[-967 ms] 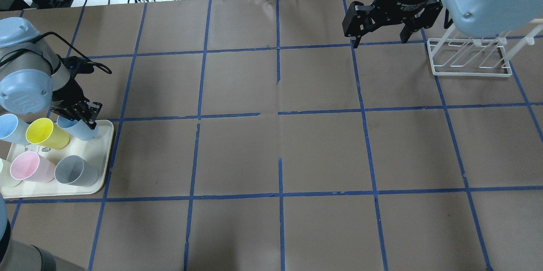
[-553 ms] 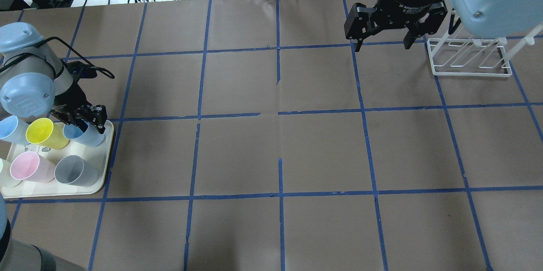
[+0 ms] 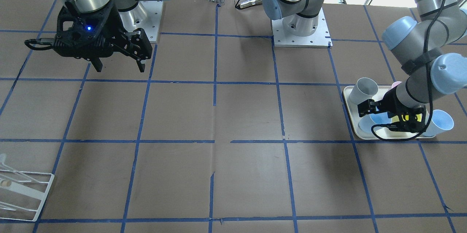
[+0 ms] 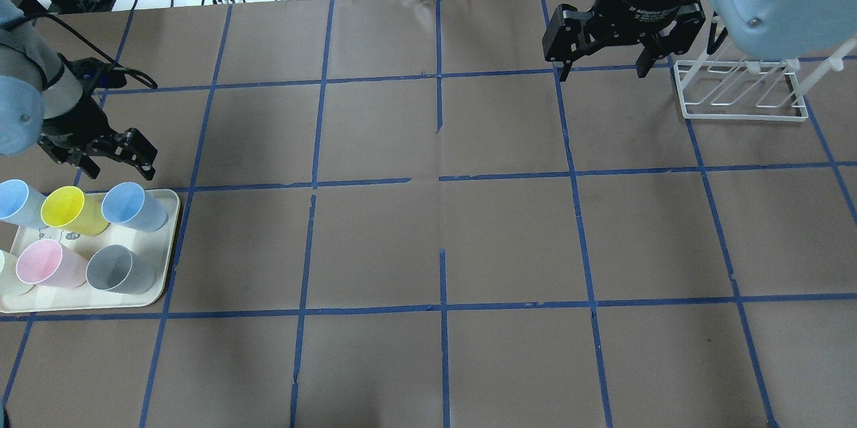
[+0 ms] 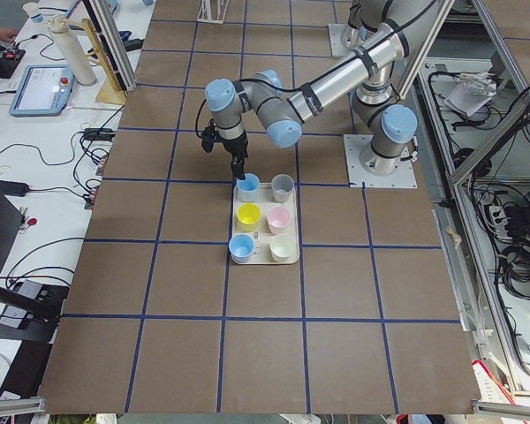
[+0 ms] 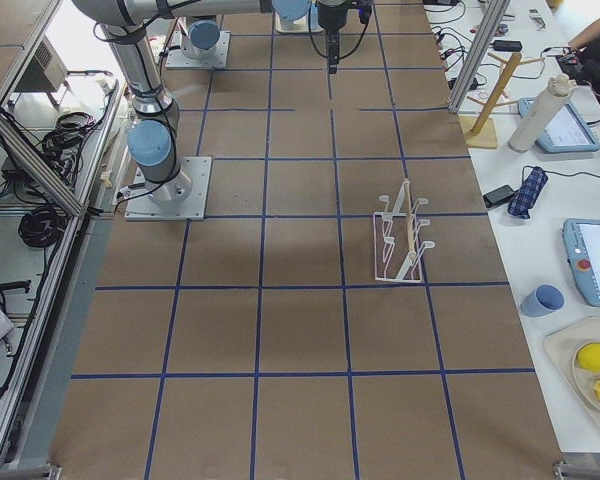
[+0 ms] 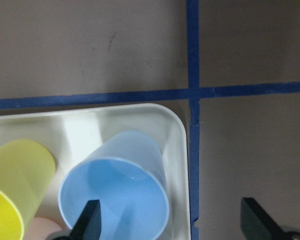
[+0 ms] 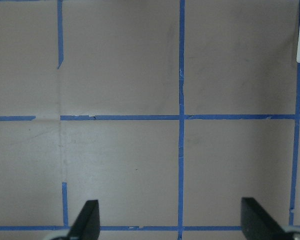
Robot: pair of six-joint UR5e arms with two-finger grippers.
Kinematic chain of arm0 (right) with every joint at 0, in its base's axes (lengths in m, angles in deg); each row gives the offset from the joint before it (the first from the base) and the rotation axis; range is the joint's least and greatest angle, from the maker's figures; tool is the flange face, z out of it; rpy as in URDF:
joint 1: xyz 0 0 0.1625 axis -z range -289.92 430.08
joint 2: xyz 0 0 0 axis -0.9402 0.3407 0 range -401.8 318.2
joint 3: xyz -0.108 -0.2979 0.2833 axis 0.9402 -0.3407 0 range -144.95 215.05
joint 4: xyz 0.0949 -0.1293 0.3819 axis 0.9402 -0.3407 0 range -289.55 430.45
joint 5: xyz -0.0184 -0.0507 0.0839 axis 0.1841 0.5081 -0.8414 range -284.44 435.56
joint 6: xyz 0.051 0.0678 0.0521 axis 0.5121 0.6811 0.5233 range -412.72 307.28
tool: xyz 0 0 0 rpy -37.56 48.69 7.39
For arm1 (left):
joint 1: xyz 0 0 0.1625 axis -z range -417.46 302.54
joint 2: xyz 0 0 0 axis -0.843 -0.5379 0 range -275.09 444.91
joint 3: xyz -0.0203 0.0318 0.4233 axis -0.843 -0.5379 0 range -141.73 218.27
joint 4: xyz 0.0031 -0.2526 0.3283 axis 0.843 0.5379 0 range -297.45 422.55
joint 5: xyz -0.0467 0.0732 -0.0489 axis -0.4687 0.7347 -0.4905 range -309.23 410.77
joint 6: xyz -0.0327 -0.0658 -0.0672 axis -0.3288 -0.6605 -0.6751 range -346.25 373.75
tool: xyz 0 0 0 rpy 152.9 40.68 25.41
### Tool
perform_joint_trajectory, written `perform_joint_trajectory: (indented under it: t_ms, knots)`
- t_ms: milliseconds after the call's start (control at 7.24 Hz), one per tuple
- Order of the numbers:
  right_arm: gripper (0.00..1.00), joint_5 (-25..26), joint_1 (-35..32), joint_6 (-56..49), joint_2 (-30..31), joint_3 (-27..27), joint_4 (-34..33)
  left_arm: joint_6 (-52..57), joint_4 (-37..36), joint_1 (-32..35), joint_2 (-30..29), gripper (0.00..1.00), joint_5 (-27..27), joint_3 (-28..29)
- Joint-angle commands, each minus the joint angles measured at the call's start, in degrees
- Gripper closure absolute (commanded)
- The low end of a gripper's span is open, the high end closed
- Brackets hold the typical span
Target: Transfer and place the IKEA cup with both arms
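1 pale cup (image 4: 4, 272) cut off by overhead view's left edge, yellow cup (image 3: 405, 117) mostly hidden behind left gripper (image 3: 379, 113) in front-facing view, pink cup (image 3: 396, 85) nearly hidden behind left arm (image 3: 416, 90), rack (image 3: 44, 198) cut off at edge

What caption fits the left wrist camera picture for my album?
Left gripper, open, above the pale-blue IKEA cup at the corner of the white tray, beside the yellow cup.
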Motion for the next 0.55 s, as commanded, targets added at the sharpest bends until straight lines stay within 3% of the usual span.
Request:
perform_joint_trajectory:
  t_ms: [0,415]
  knots:
    - [0.00,0.00,0.00,0.00,-0.09,0.00,0.04,-4.06,9.92,3.61,5.38,0.00,-3.29,7.38]
    - [0.00,0.00,0.00,0.00,-0.09,0.00,0.04,-18.53,14.69,15.46,12.50,0.00,-3.65,9.09]
